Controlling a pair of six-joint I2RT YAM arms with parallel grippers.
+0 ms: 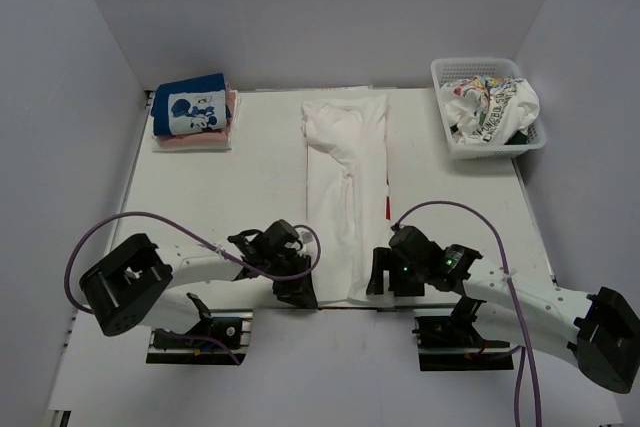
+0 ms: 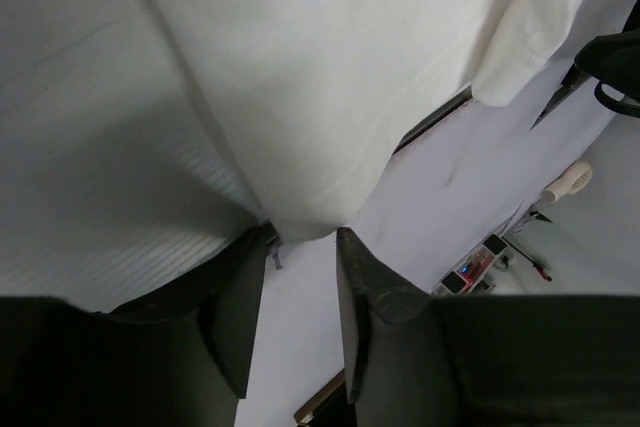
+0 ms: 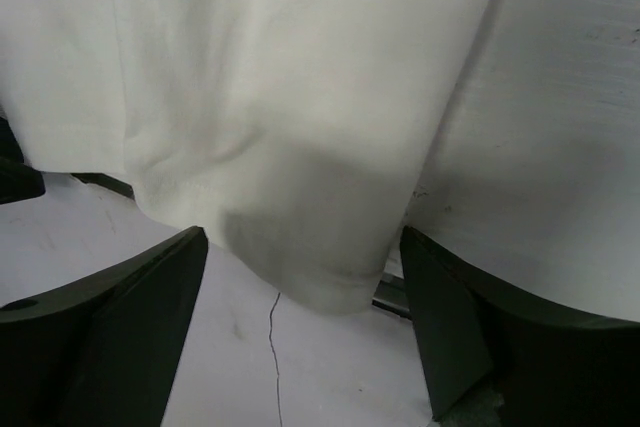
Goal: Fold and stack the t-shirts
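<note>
**Overhead view:** A long white t-shirt [image 1: 345,197], folded into a narrow strip, lies down the middle of the white bench [image 1: 200,207]. The left pincer [image 1: 298,292] sits at the strip's near left corner and the right pincer [image 1: 380,282] at its near right corner. At the far left, a folded blue t-shirt [image 1: 190,109] with a cartoon-mouse panel tops a pink t-shirt [image 1: 196,141]. At the far right, a white mesh basket [image 1: 455,69] holds a crumpled printed t-shirt [image 1: 492,99]. Plain white walls [image 1: 320,7] close in the bench on three sides.

**Left wrist view:** The left pincer [image 2: 300,247] is about half open, with bare surface showing between its dark fingers [image 2: 235,297]. The hem corner of the white t-shirt [image 2: 300,97] sits right at the fingertips, at the mouth of the gap and not clamped. The ribbed bench [image 2: 90,207] runs off to the left.

**Right wrist view:** The right pincer [image 3: 302,237] gapes wide, one finger on each side of the rounded hem corner of the white t-shirt [image 3: 280,97]. The corner droops between the fingers and neither one presses on it. The bench [image 3: 560,147] shows to the right.
</note>
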